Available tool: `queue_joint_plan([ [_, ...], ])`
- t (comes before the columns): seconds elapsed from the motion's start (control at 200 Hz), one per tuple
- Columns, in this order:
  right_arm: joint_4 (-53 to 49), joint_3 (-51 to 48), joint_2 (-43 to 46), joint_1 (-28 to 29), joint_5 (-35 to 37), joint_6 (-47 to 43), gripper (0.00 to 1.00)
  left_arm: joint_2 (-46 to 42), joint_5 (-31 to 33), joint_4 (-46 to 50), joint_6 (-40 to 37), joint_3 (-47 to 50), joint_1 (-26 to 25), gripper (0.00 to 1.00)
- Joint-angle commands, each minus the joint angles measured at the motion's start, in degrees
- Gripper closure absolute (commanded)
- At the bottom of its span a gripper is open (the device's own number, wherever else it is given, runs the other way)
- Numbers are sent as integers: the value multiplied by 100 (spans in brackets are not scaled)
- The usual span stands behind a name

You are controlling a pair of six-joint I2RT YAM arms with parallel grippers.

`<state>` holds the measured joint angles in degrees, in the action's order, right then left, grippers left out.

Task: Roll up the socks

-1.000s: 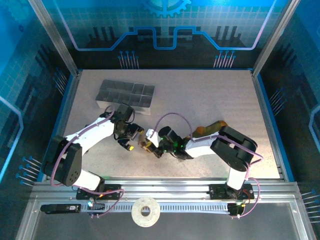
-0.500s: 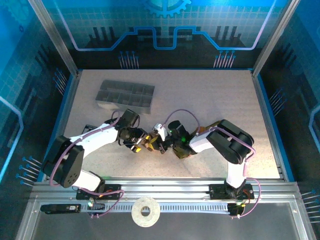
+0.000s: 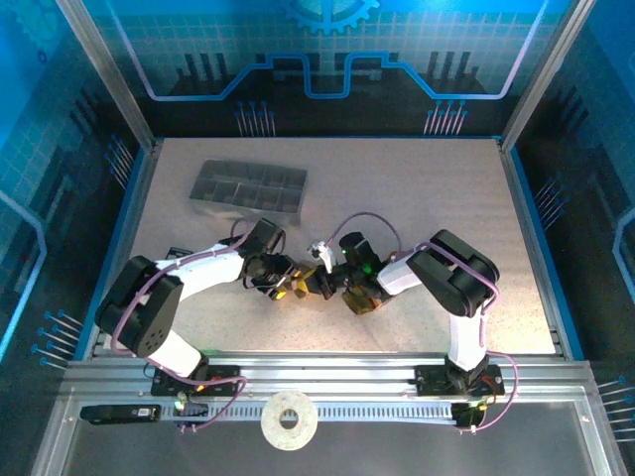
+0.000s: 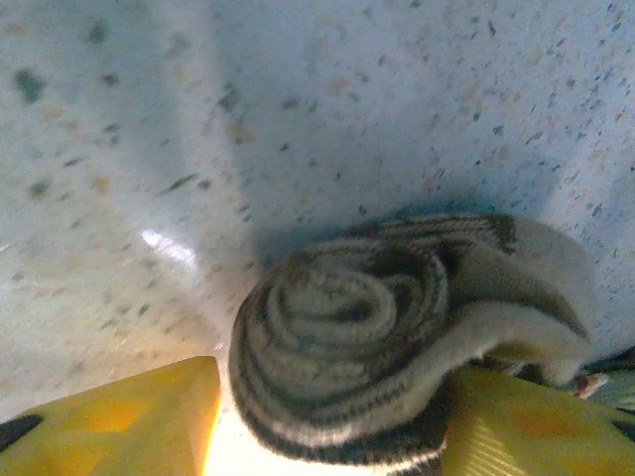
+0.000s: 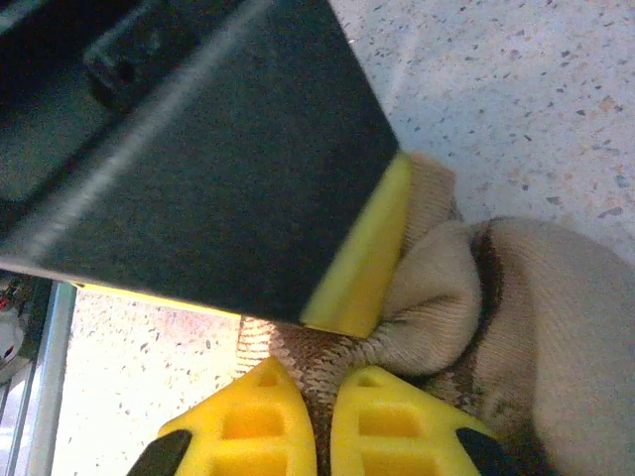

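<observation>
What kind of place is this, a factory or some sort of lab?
Most likely a robot lab cell: a speckled table walled by blue panels on metal posts, with a left arm and right arm bolted to a rail, handling a sock.

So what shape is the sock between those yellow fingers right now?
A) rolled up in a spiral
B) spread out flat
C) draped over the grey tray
A: the left wrist view shows the sock end-on as a coiled spiral, lying on the table within the left gripper.
</observation>
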<state>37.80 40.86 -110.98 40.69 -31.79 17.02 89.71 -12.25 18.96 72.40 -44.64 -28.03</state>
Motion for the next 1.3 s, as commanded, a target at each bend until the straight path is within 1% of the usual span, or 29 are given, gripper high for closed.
queue_joint_plan([
  [0.0, -2434, -439, -584, -135, 818, -106, 100, 403, 271, 677, -249, 204, -132, 50],
  [0.075, -2461, -413, -501, -141, 874, -208, 100, 546, 333, 646, -381, 287, -141, 58],
  [0.16, -2487, -369, -353, -132, 893, -400, 100, 705, 456, 734, -551, 315, -150, 75],
  [0.215, -2422, -382, -170, -110, 918, -551, 95, 760, 544, 863, -587, 318, -158, 84],
  [0.265, -2372, -400, 68, -59, 998, -734, 90, 790, 592, 971, -611, 304, -156, 89],
  [0.39, -2268, -487, 758, 85, 1160, -1190, 72, 874, 610, 1178, -656, 205, -151, 91],
  [0.445, -1955, -570, 1054, 123, 1272, -1302, 63, 902, 593, 1261, -666, 140, -158, 91],
  [0.5, -1672, -754, 1376, 143, 1417, -1382, 56, 922, 602, 1347, -655, 80, -167, 91],
  [0.57, -1255, -1094, 1883, 296, 1860, -1570, 50, 908, 625, 1467, -646, -6, -166, 91],
  [0.625, -1015, -1327, 2285, 555, 2438, -1806, 44, 908, 623, 1579, -646, -75, -173, 91],
  [0.67, -1040, -1392, 2532, 816, 2921, -2016, 40, 906, 611, 1619, -648, -126, -174, 91],
  [0.765, -1395, -1236, 2702, 1334, 3718, -2437, 38, 915, 553, 1698, -644, -212, -191, 91],
  [0.886, -1370, -1037, 2560, 1823, 4552, -2727, 35, 948, 467, 1795, -640, -317, -195, 91],
  [1.051, -1384, -497, 1925, 2185, 5153, -3045, 34, 992, 356, 1966, -609, -477, -203, 91],
  [1.166, -1370, -189, 1499, 2259, 5378, -3148, 35, 976, 252, 2036, -553, -529, -203, 91],
  [1.226, -1434, -41, 1307, 2260, 5411, -3154, 38, 952, 194, 2044, -499, -531, -201, 91],
  [1.291, -1617, 123, 1098, 2264, 5547, -3126, 44, 910, 146, 2047, -459, -532, -202, 91],
])
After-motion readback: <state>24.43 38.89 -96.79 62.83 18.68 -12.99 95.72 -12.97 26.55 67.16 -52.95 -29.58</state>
